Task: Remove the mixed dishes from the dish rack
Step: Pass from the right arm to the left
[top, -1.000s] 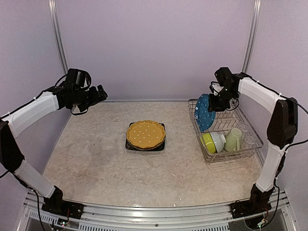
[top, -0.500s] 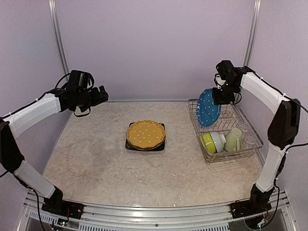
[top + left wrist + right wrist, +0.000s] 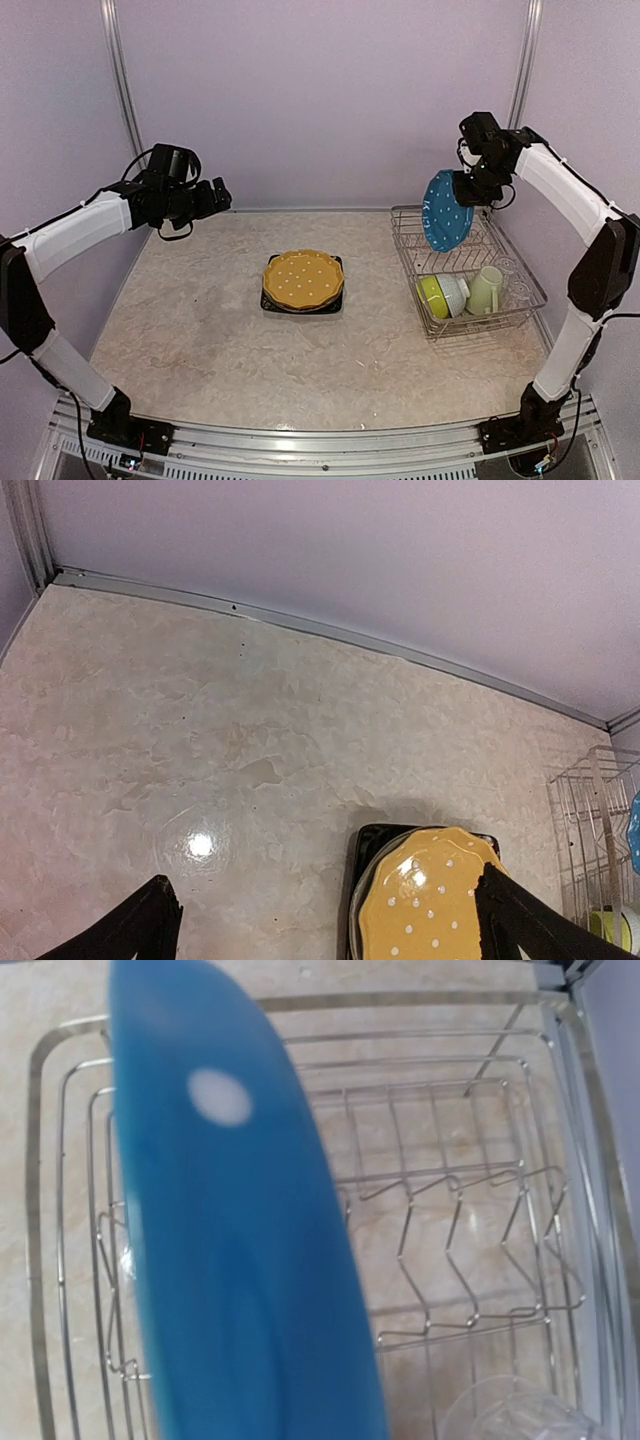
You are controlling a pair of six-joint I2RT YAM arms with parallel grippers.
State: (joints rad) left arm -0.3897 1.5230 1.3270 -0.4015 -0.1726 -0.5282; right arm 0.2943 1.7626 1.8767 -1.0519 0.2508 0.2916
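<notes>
My right gripper (image 3: 468, 188) is shut on the top edge of the blue white-dotted plate (image 3: 446, 210), which hangs tilted above the back of the dish rack (image 3: 480, 250). In the right wrist view the blue plate (image 3: 240, 1260) fills the left half and hides my fingers. The rack's front holds a lime bowl (image 3: 440, 295) and a pale green mug (image 3: 486, 290). An orange plate (image 3: 303, 278) lies on a black square plate (image 3: 270, 300) mid-table, with a pale plate rim (image 3: 354, 900) between them. My left gripper (image 3: 212, 195) hangs open and empty, high at the back left.
Upright wire prongs (image 3: 450, 1190) stand bare in the rack's rear half. A clear glass (image 3: 510, 1415) sits in the rack's right side. The back wall rail (image 3: 300, 625) runs along the table's far edge.
The right gripper has lifted the blue plate up and to the right, out of the rack's prongs. The left arm has shifted slightly to the right.
</notes>
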